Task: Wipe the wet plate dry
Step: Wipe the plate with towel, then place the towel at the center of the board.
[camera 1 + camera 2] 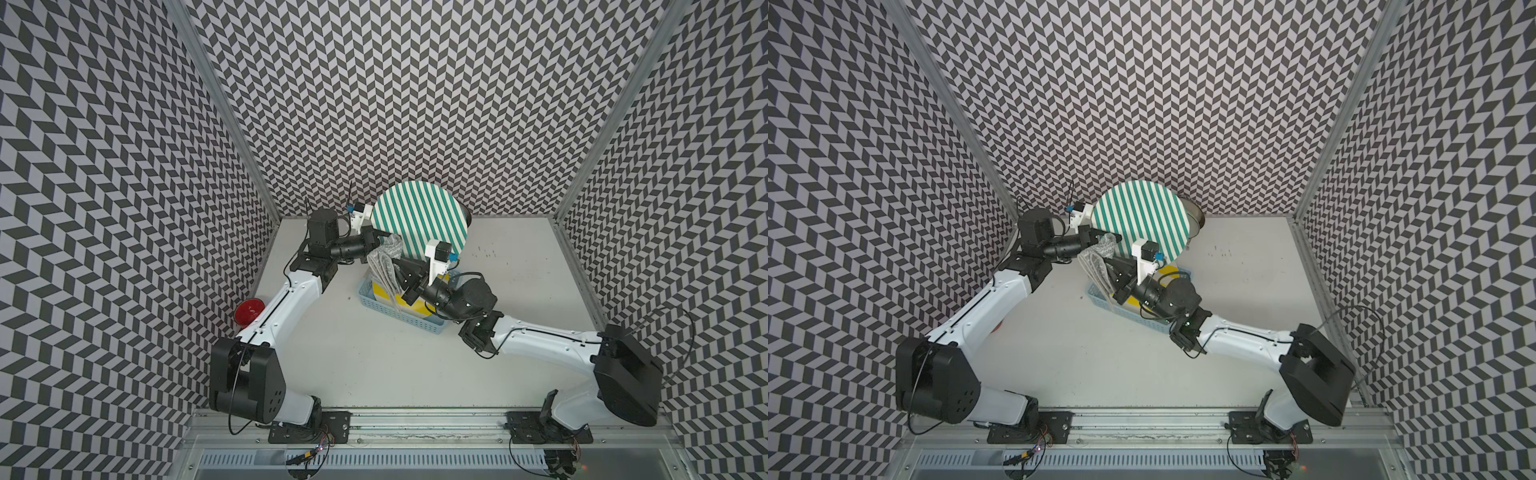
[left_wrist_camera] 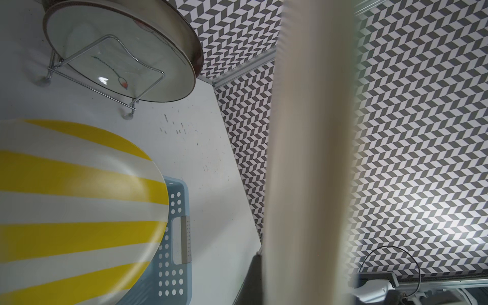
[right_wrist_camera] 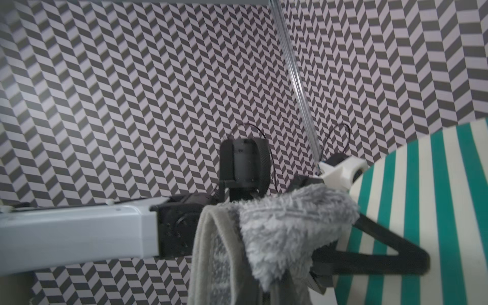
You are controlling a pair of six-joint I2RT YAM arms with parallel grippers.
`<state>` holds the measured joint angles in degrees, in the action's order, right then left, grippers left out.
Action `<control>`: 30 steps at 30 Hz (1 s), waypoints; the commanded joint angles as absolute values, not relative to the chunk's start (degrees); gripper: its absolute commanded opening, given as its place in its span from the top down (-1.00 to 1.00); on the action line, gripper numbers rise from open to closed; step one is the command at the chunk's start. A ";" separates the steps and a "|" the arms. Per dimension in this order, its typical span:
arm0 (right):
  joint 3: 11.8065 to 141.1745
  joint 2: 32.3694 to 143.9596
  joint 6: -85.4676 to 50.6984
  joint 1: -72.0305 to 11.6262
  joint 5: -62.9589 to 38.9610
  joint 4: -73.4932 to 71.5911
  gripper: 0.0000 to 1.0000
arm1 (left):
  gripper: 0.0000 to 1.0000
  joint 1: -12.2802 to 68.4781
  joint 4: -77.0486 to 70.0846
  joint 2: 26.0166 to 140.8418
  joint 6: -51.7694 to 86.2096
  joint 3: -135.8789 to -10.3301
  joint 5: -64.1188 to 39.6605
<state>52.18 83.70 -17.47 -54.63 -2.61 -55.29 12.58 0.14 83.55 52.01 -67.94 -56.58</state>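
Wiping seems begun: left gripper (image 1: 374,233) clamps the upright green-striped plate (image 1: 419,216) above the table (image 1: 519,270), right gripper (image 1: 400,266) pinches the grey towel (image 1: 380,266) beside its lower edge, which must next rub across the face.

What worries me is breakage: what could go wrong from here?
1. The left gripper holds the green striped plate aloft by its rim; wiping pressure could lever it loose onto the yellow striped plate in the blue basket.
2. The grey cloth, in the right gripper, drapes over the left gripper and might snag.
3. The glass plate stands behind; a swing could hit it.
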 commanded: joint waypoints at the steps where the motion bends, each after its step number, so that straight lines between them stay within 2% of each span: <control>1: 51.31 78.07 -17.80 -54.83 -2.08 -59.30 1.00 | 1.00 10.89 -1.03 83.36 47.91 -70.71 -55.24; 4: 48.32 73.03 -17.79 -54.78 2.05 -53.08 1.00 | 1.00 9.50 -0.26 83.70 45.38 -73.47 -54.46; 6: 45.93 68.45 -18.88 -54.84 9.49 -47.03 1.00 | 1.00 8.59 1.26 83.55 41.90 -75.33 -52.73; 10: 43.14 60.15 -20.75 -53.99 26.97 -28.32 1.00 | 1.00 6.26 2.89 82.71 35.65 -76.82 -49.83; 16: 38.08 52.31 -32.16 -53.26 42.88 0.99 1.00 | 1.00 3.84 3.99 82.69 29.24 -76.16 -49.91; 20: 33.31 48.58 -41.79 -53.26 42.05 15.69 1.00 | 1.00 3.36 5.83 83.19 25.70 -75.28 -49.77; 23: 27.89 47.18 -46.62 -53.18 37.79 18.91 1.00 | 1.00 3.25 6.80 83.21 23.78 -74.89 -50.01; 26: 22.34 48.64 -48.33 -53.18 31.13 15.82 0.78 | 1.00 3.25 7.34 82.71 21.38 -74.33 -50.38; 29: 20.79 53.32 -49.55 -53.09 25.47 13.13 0.10 | 1.00 3.19 7.58 81.95 19.43 -73.37 -50.37; 30: 21.55 54.93 -48.86 -53.09 24.27 12.92 0.01 | 1.00 3.24 7.87 81.62 18.78 -73.17 -50.38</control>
